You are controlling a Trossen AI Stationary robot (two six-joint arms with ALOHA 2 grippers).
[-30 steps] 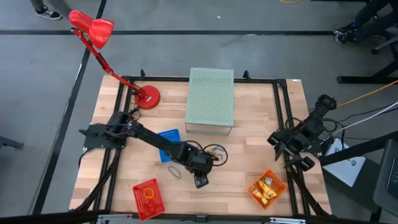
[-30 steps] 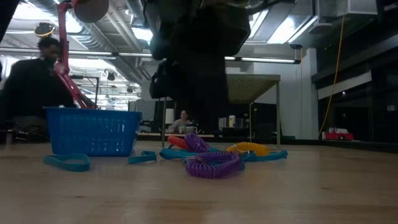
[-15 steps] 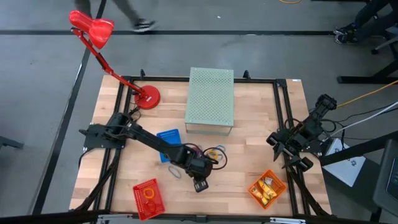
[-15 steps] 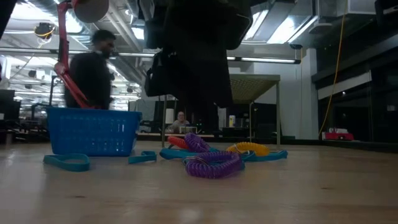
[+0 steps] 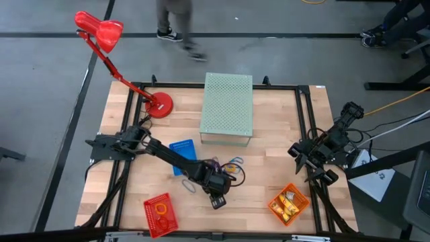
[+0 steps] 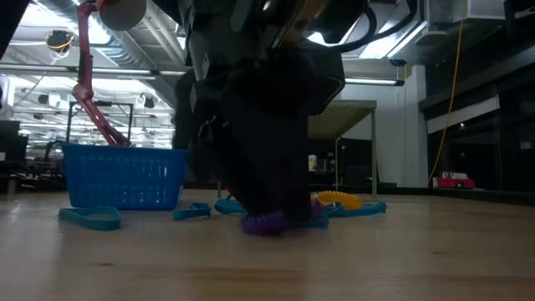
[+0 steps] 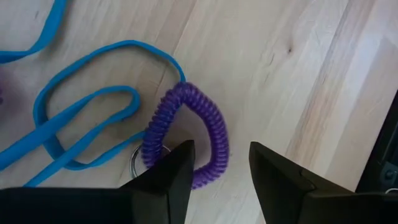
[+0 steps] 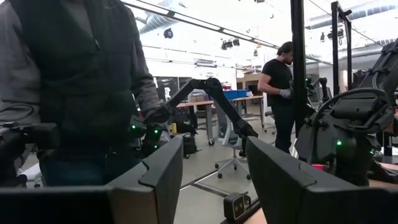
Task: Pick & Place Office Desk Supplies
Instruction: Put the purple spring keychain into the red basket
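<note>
The left hand point(image 7: 217, 168) hangs open over the purple coil loop point(image 7: 186, 134), which lies on the tabletop point(image 7: 280, 56) touching blue bands point(image 7: 87, 106). We judge it light and springy, best pinched across one coiled side; the right hand point(image 8: 208, 168) waits open, well apart.

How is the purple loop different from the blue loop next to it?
The purple loop is a thick, ridged coil, while the blue loop is a thin, flat band. The purple loop is small and rounded; the blue loop is long and folds back on itself. The left gripper has one open finger on each side of the purple loop's edge, not the blue loop's. Both lie flat on the table.
</note>
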